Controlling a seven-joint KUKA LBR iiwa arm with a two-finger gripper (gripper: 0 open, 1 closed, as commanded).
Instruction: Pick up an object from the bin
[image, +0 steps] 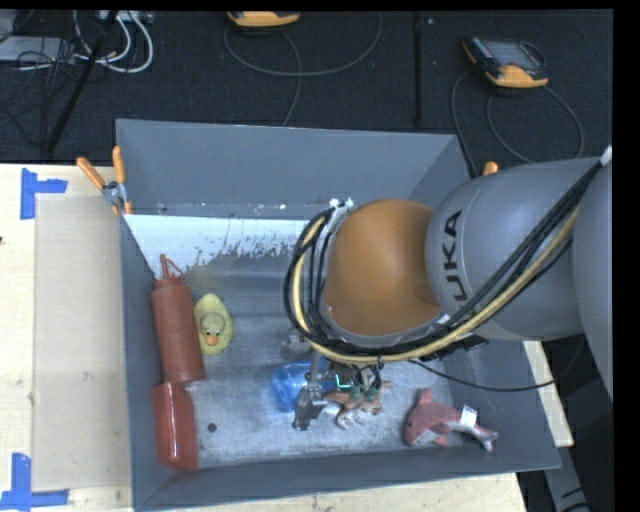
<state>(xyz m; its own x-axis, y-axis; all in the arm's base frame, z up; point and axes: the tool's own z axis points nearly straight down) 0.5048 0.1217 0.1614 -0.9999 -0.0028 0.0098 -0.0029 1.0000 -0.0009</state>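
My gripper (322, 412) reaches down near the front middle of the bin, under the orange cover on the wrist. A blue crumpled thing (289, 385) lies right at its left side, touching or nearly touching the fingers. A small brown and white toy (358, 404) sits just right of the fingertips. Whether anything is between the fingers is hidden.
A yellow rubber duck (212, 324) sits left of centre. A long red-brown bottle (176, 327) lies along the left wall, with a second red bottle (175, 425) at the front left corner. A pink toy animal (438, 421) lies at the front right.
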